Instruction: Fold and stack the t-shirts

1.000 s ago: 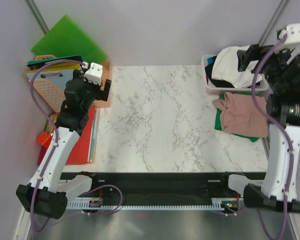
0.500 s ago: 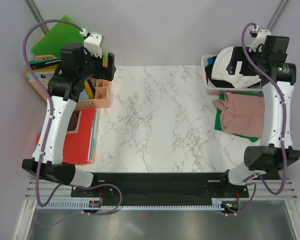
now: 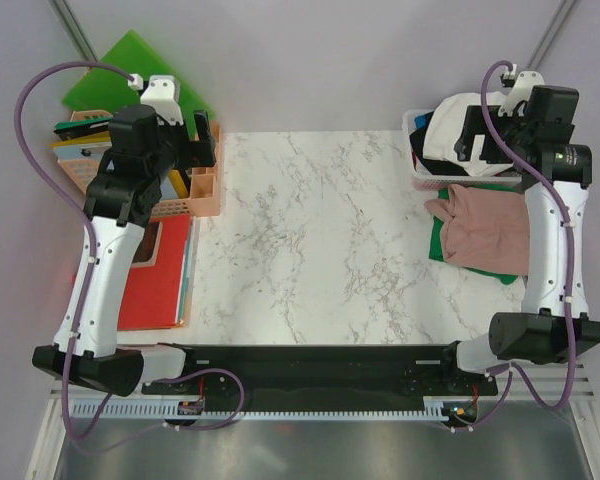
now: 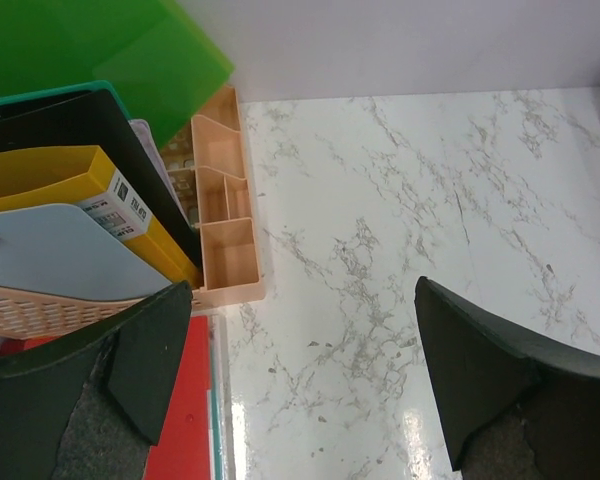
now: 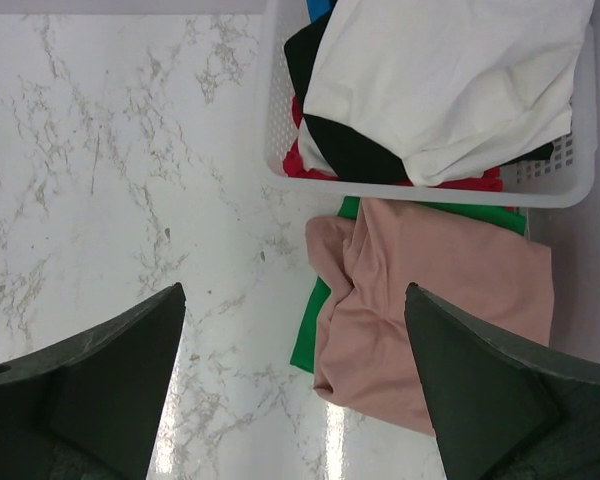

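Left gripper (image 4: 302, 290) sits farther back than before, gaping empty, far from the basket (image 5: 550, 188); right gripper (image 5: 295, 290) gapes empty beside it.

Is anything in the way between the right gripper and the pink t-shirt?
No, nothing visible. Only open air separates the open right gripper from the pink t-shirt, which lies uncovered on a green t-shirt beside the basket.

White marbled table (image 3: 320, 230) against pale lilac walls (image 3: 310, 60); slanted metal posts (image 3: 72, 32) in both far corners; soft glare (image 4: 242, 440) on the marble.
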Controlling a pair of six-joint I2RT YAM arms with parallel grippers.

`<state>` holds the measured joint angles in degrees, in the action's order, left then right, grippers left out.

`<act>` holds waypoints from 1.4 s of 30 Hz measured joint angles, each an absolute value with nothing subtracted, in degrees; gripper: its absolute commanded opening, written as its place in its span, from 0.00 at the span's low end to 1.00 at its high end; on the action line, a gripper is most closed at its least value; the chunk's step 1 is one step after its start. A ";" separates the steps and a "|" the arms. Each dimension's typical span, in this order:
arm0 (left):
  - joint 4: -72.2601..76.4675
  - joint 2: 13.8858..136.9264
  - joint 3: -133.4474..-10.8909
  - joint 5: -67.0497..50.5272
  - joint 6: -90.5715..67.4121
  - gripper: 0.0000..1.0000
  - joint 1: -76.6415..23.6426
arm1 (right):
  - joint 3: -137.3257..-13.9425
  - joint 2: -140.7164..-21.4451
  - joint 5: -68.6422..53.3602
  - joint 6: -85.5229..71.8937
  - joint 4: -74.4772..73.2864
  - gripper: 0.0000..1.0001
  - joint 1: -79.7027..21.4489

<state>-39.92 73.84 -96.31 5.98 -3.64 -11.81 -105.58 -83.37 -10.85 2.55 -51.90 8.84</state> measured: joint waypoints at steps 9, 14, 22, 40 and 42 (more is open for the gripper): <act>-37.76 73.82 -92.73 7.42 -3.73 1.00 -11.79 | -100.03 -82.94 -10.83 2.59 -49.93 0.98 8.84; -36.40 73.82 -90.96 7.44 -3.68 1.00 -11.79 | -96.29 -81.87 -10.85 2.63 -49.21 0.98 8.84; -35.33 73.76 -89.30 7.35 -3.68 1.00 -11.79 | -91.00 -80.49 -10.59 2.81 -47.44 0.98 8.84; -33.74 72.31 -88.12 5.89 -3.73 1.00 -11.81 | -84.75 -79.22 -10.57 2.74 -44.47 0.98 8.84; -33.19 71.94 -87.05 5.85 -3.73 1.00 -11.81 | -84.16 -79.22 -10.59 2.70 -44.14 0.98 8.84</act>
